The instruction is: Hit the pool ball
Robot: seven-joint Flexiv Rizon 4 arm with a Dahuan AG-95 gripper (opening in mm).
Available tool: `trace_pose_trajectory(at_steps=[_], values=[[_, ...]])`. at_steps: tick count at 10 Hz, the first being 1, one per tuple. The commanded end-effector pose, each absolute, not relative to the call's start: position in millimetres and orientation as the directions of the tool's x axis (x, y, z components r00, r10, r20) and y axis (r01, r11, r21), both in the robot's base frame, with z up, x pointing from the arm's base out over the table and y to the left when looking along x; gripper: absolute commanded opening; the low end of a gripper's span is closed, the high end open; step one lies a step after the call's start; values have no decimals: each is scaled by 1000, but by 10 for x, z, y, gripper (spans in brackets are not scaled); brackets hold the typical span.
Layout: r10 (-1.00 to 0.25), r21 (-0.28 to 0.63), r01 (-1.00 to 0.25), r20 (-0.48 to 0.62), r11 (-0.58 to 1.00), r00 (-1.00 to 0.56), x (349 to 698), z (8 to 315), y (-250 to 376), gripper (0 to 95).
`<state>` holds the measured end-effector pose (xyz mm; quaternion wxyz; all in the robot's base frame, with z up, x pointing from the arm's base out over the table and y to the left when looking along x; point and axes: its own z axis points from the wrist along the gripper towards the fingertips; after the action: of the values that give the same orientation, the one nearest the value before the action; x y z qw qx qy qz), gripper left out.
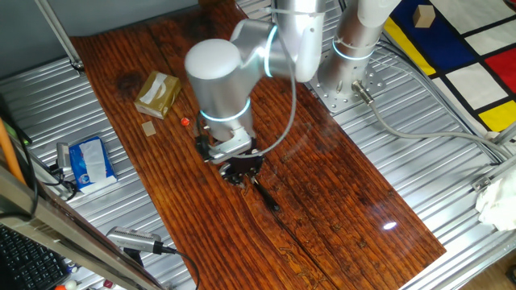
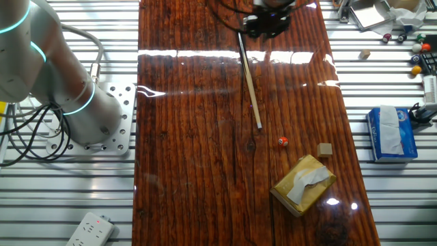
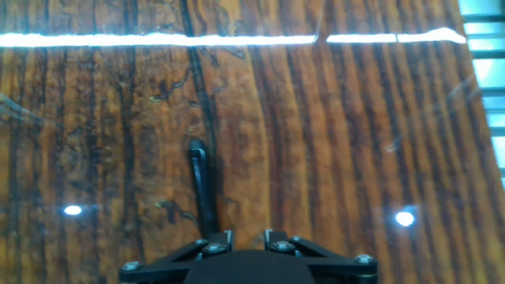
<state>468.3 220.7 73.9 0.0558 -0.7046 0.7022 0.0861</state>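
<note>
The gripper (image 2: pixel 268 24) is above the butt of a thin cue stick (image 2: pixel 250 80), and we are hovering over the middle of the wooden table (image 2: pixel 177 137). The stick is lying low along the boards, its tip aiming toward one end. We are seeing a tan cardboard box (image 2: pixel 303 184) near that far corner, a small tan block (image 2: pixel 325 149) beside it, and the pool ball (image 2: pixel 283 141) just off the tip, nearer the long edge. We are risking a miss: the tip is pointing past the ball, so a straight push could slide by, or the thin stick could pivot in the fingers once gripped.
</note>
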Motion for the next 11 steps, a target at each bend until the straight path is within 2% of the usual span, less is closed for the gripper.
trace_pose_trajectory(at_steps=[1, 5, 11], values=[[-981, 41, -999, -193, 24, -31, 4567, 659, 2306, 190], [-981, 14, -999, -190, 46, -48, 4391, 542, 2462, 190], [-980, -23, -998, -193, 58, -52, 4349, 288, 2496, 190]])
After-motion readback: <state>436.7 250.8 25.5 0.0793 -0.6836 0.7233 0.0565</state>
